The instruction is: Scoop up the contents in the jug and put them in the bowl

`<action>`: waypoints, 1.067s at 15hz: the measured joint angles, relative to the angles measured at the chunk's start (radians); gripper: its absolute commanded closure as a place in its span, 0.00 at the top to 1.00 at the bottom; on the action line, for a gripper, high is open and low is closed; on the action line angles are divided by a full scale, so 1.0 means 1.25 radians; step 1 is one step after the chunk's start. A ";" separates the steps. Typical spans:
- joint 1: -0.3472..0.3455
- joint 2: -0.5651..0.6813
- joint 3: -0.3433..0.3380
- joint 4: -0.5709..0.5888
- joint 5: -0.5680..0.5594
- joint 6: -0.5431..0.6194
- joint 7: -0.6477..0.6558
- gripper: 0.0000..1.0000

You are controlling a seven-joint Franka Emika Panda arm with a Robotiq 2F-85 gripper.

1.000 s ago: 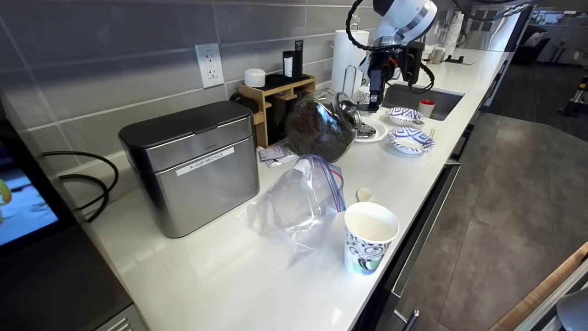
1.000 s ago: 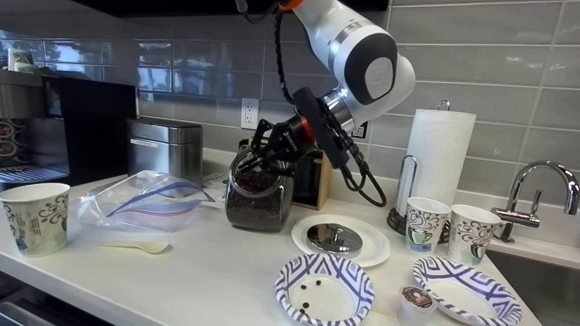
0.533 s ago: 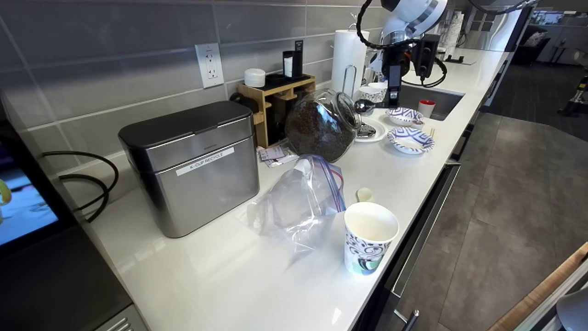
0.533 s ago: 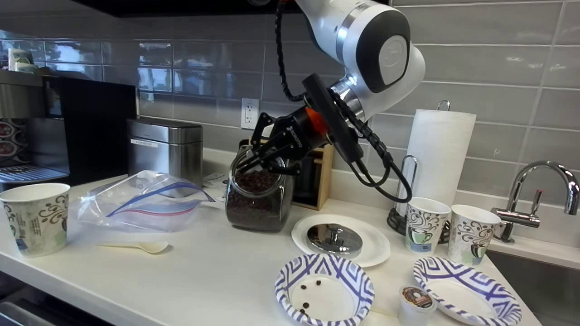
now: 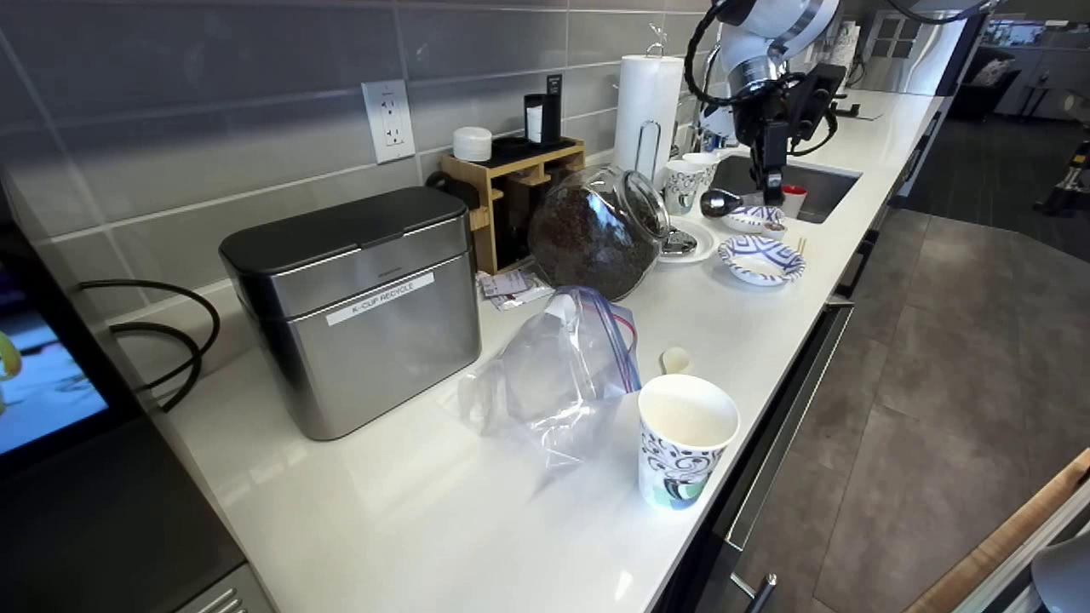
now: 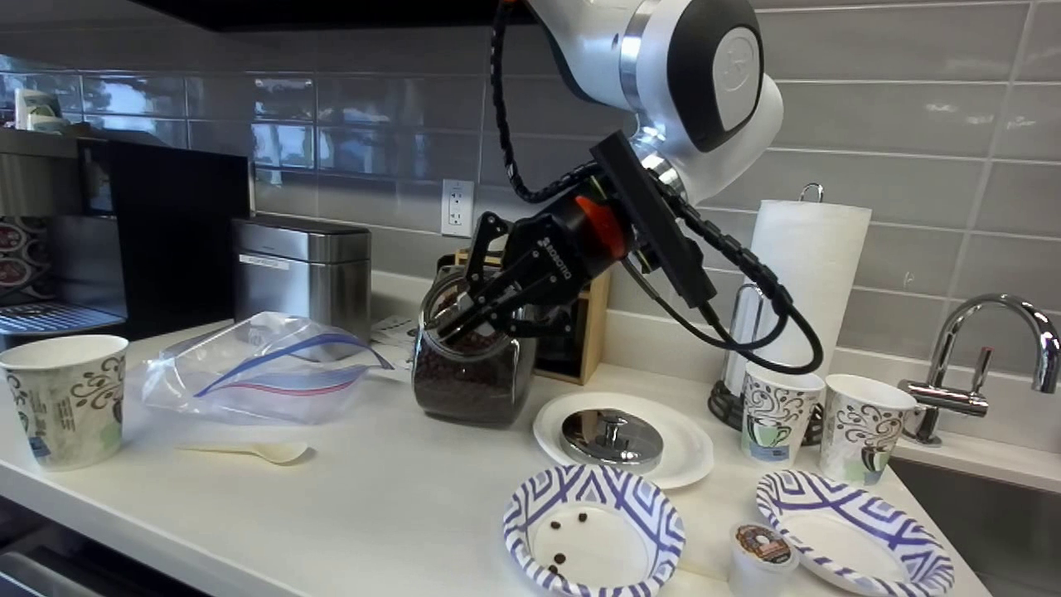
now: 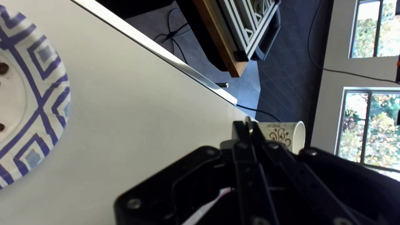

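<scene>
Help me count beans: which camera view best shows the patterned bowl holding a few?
An exterior view, where the bowl shows almost whole, its dark beans distinct. The wrist view cuts the bowl off at the left, showing only some beans. In an exterior view the bowl looks small, its beans uncountable.

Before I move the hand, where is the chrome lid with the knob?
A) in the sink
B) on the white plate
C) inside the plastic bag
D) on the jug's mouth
B: in an exterior view the chrome lid rests knob-up on the white plate, clear of the jug, whose mouth has no lid on it.
</scene>
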 measured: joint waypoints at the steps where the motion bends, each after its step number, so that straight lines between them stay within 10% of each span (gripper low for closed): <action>1: 0.000 -0.003 -0.004 -0.003 -0.018 0.000 -0.020 0.01; 16: -0.023 -0.013 -0.053 -0.028 -0.146 0.000 -0.188 0.01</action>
